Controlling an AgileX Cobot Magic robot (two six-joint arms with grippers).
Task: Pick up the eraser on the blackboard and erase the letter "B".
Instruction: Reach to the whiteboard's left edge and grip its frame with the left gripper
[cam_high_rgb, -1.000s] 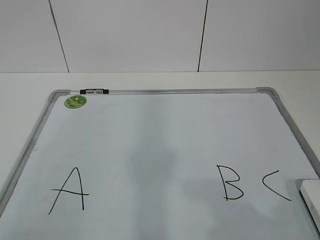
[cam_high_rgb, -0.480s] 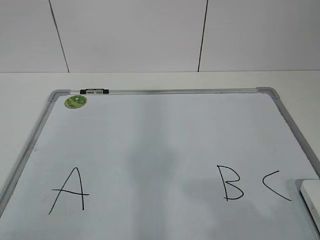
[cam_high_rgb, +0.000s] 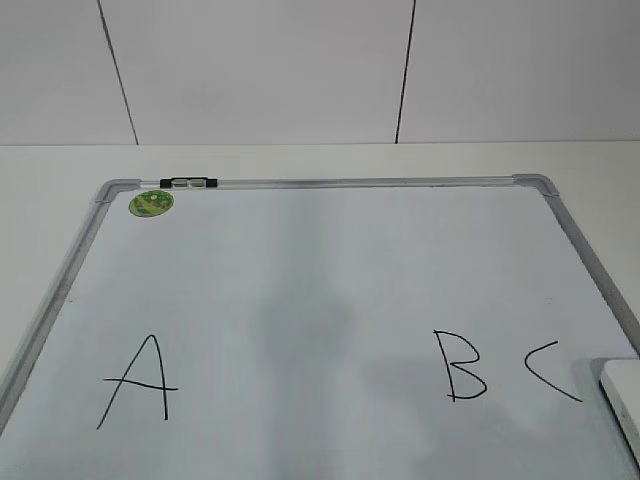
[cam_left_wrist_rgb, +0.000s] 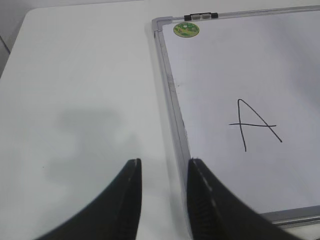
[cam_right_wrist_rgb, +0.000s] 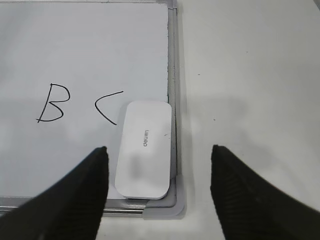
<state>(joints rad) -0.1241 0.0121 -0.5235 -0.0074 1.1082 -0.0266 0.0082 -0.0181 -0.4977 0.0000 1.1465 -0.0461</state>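
The blackboard (cam_high_rgb: 320, 260) is a white dry-erase board with a silver-grey frame, lying flat on the table. The black letter "B" (cam_high_rgb: 463, 366) is drawn near its right side and also shows in the right wrist view (cam_right_wrist_rgb: 51, 103). The white eraser (cam_right_wrist_rgb: 145, 149) lies on the board's near right corner, beside the "C"; only its edge (cam_high_rgb: 624, 400) shows in the exterior view. My right gripper (cam_right_wrist_rgb: 157, 152) is open and empty, above the eraser. My left gripper (cam_left_wrist_rgb: 162, 165) is open and empty, above the board's left frame edge (cam_left_wrist_rgb: 172, 107).
A black "A" (cam_high_rgb: 140, 380) and a black "C" (cam_high_rgb: 550, 370) flank the "B". A round green sticker (cam_high_rgb: 151, 203) and a small black-and-clear marker (cam_high_rgb: 188, 183) sit at the board's far left corner. White table (cam_left_wrist_rgb: 80, 100) surrounds the board; a white wall stands behind.
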